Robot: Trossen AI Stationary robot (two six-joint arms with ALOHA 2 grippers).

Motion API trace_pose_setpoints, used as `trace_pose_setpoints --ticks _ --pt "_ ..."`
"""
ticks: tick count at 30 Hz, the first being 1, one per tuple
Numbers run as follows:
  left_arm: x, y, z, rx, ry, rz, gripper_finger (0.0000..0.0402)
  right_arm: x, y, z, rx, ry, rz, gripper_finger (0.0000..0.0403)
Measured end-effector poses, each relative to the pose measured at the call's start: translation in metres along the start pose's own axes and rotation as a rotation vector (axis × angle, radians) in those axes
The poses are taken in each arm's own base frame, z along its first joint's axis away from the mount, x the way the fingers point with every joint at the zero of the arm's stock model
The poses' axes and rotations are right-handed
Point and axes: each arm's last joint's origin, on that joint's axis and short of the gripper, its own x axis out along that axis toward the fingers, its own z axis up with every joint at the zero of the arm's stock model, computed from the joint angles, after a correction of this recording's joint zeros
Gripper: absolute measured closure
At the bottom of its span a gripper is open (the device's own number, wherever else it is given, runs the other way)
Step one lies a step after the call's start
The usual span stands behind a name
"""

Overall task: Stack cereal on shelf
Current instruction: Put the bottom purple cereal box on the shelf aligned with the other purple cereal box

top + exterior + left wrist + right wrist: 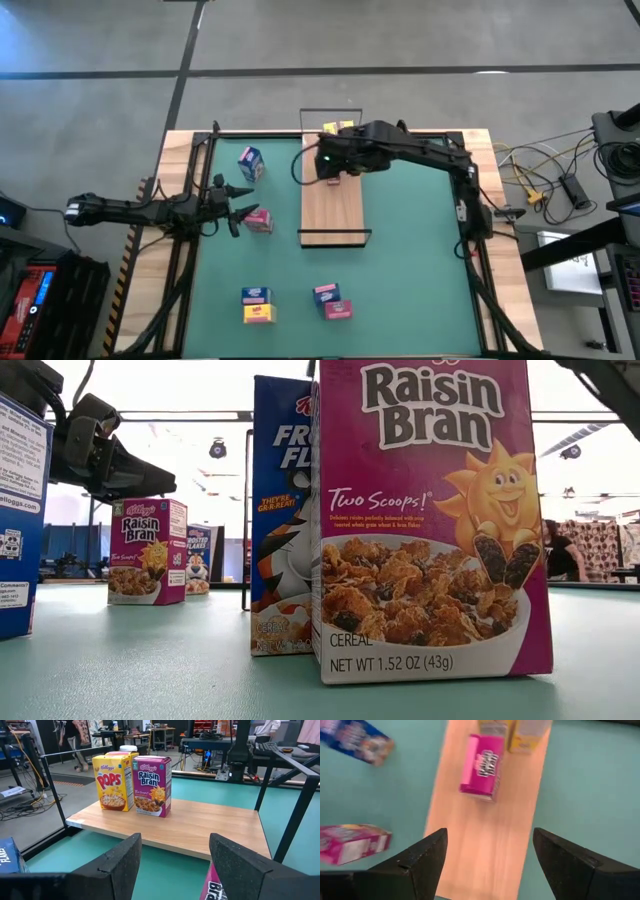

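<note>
The shelf is a light wooden plank with black wire frames, lying mid-table. At its far end stand yellow Pops boxes and a pink Raisin Bran box, the latter resting on its base. My right gripper is open and hovers above the plank, just nearer than that pink box. My left gripper is open, level and low at the table's left, pointing toward the shelf. Another pink box lies just ahead of it, its corner showing beside one finger. Neither gripper holds anything.
A blue box stands left of the shelf. Near the front edge sit two groups of boxes, filling the low view. A wooden border and black frame posts ring the green table. Bare plank lies nearer than the boxes.
</note>
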Motion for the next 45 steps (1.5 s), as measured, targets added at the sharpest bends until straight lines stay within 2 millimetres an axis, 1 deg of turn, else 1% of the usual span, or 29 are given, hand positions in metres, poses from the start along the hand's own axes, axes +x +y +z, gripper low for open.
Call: trace_pose_setpoints --ticks 5,7,10,17,22,25,35,40,45 --pt "0.0 0.0 0.0 0.0 0.0 0.0 0.0184 -0.033 -0.002 -0.023 -0.086 -0.07 0.056 0.0127" --pt "0.0 0.0 0.0 0.001 0.001 0.0 0.0184 -0.042 -0.001 -0.033 -0.104 -0.09 0.072 0.0129" --pt "0.0 0.0 0.0 0.001 0.003 0.0 0.0184 -0.049 0.002 -0.049 -0.138 -0.095 0.09 0.0131" --pt "0.0 0.0 0.0 0.002 0.003 0.0 0.0184 -0.047 0.013 -0.087 -0.208 -0.063 0.09 0.0134" --pt "0.0 0.0 0.0 0.001 0.003 0.0 0.0184 -0.048 0.015 -0.114 -0.214 -0.041 0.086 0.0142" --pt "0.0 0.0 0.0 0.002 0.003 0.0 0.0184 -0.053 0.015 -0.131 -0.223 -0.043 0.096 0.0147" --pt "0.0 0.0 0.0 0.002 0.003 0.0 0.0184 -0.073 0.01 -0.192 -0.246 -0.121 0.147 0.0156" --pt "0.0 0.0 0.0 0.002 0.004 0.0 0.0184 -0.075 0.005 -0.216 -0.256 -0.119 0.15 0.0156" --pt "0.0 0.0 0.0 0.002 0.004 0.0 0.0184 -0.074 0.0 -0.237 -0.329 -0.111 0.14 0.0156"
